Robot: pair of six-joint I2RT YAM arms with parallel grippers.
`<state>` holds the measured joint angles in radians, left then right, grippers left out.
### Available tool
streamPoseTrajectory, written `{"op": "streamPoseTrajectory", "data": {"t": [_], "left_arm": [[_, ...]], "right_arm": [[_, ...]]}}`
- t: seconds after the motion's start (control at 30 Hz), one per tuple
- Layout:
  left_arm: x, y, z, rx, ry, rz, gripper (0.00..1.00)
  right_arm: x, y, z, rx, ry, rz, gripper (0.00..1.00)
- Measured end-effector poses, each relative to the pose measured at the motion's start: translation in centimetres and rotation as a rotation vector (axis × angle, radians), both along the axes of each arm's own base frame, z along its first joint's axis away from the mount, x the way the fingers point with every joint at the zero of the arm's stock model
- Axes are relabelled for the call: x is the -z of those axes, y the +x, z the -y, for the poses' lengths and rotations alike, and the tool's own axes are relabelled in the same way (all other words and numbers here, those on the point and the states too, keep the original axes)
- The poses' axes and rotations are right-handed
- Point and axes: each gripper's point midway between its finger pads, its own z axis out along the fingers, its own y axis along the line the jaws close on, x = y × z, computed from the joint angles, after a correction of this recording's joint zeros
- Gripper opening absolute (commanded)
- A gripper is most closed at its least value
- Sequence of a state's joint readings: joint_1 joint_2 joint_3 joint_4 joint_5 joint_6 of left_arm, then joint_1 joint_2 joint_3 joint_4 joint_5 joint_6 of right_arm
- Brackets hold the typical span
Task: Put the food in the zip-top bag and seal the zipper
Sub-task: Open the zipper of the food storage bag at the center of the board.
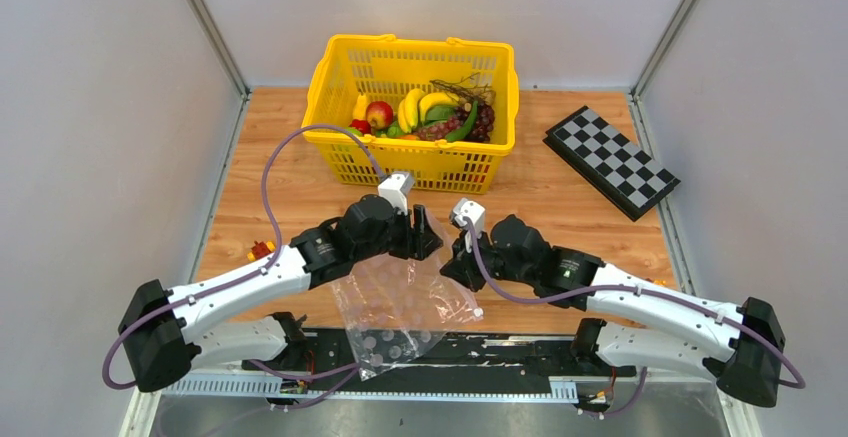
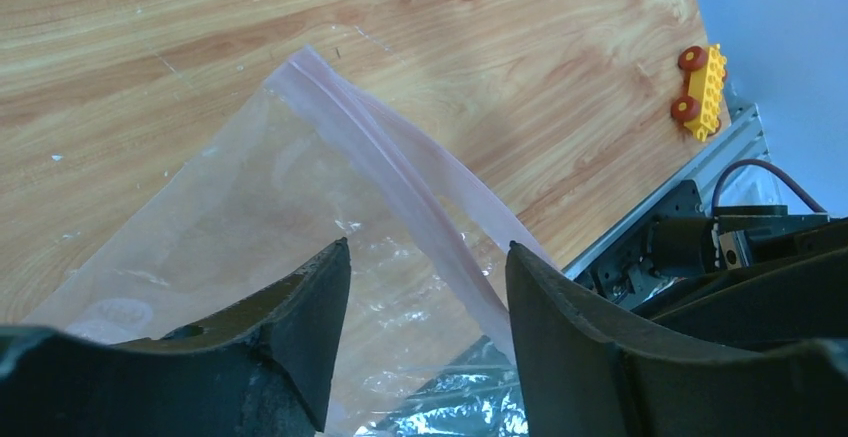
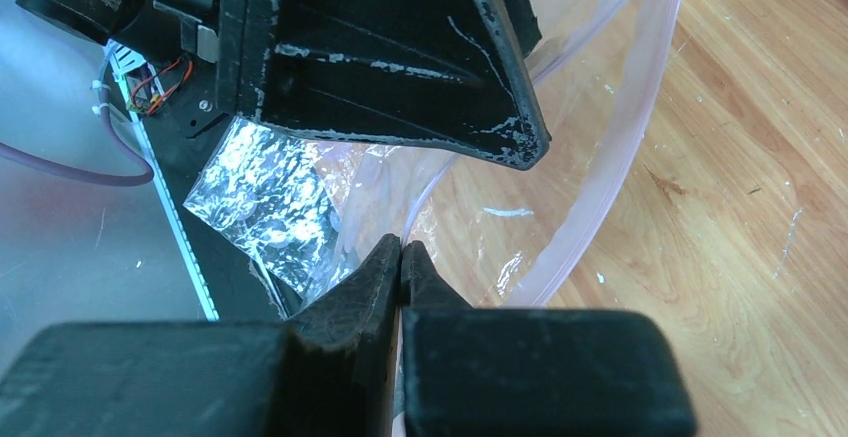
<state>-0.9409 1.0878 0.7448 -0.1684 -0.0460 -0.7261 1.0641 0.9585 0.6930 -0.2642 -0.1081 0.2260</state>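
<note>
To open the mouth well, close the left jaws on one lip of the zipper (image 2: 400, 177) only, then lift gently. Left jaws spread, straddling that pink strip without pinching it yet; right jaws pressed together, seemingly nipping the opposite lip of the zip-top bag (image 1: 405, 302). Bag held up over the near table edge between the arms; food (image 1: 430, 115) in the yellow basket (image 1: 340, 67), far middle.

Left claw (image 2: 428, 249) stands spread (tips well apart); right claw (image 3: 402, 245) is pinched tight.
</note>
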Motion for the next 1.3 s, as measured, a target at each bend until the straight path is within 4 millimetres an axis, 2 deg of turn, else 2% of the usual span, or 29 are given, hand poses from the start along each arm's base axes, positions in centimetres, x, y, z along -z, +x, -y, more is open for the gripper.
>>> {"op": "streamPoseTrajectory", "data": {"t": [0.1,0.27,0.4,0.5,0.6,0.67,0.73,0.77,0.9,1.07,1.2,1.3], "left_arm": [[0.1,-0.1,-0.1,0.004,0.013,-0.002,0.55],[0.0,-0.2,-0.2,0.012,0.03,0.0,0.33],[0.1,-0.2,-0.3,0.013,0.035,0.001,0.11],[0.1,-0.2,-0.3,0.017,0.04,0.004,0.0],[0.1,-0.2,-0.3,0.02,0.042,0.007,0.0],[0.1,-0.2,-0.3,0.02,0.042,0.007,0.0],[0.1,-0.2,-0.3,0.021,0.043,0.007,0.0],[0.1,-0.2,-0.3,0.021,0.042,0.008,0.0],[-0.5,-0.3,-0.3,0.027,0.027,0.022,0.0],[-2.2,-0.5,-0.3,0.041,-0.017,0.061,0.0],[-3.2,-0.6,-0.4,0.045,-0.042,0.082,0.0],[-3.5,-0.6,-0.5,0.045,-0.048,0.089,0.0]], "right_arm": [[0.1,-0.1,-0.4,-0.003,-0.012,0.009,0.02],[0.1,-0.1,-0.8,0.001,-0.018,0.033,0.02],[0.0,0.0,-0.9,0.009,-0.016,0.043,0.03],[-0.2,0.2,-1.0,0.015,-0.006,0.051,0.03],[-0.4,0.3,-1.1,0.017,0.001,0.055,0.09],[-0.4,0.3,-1.1,0.017,0.002,0.053,0.23],[-0.5,0.2,-1.1,0.023,0.009,0.046,0.43],[-0.6,0.3,-1.0,0.036,0.013,0.043,0.47],[-2.0,1.3,0.3,0.153,0.052,0.043,0.51],[-4.5,2.8,2.8,0.298,0.135,0.037,0.56],[-4.5,3.3,3.6,0.35,0.155,-0.011,0.59],[-3.7,2.7,2.9,0.33,0.152,-0.077,0.6]]}}
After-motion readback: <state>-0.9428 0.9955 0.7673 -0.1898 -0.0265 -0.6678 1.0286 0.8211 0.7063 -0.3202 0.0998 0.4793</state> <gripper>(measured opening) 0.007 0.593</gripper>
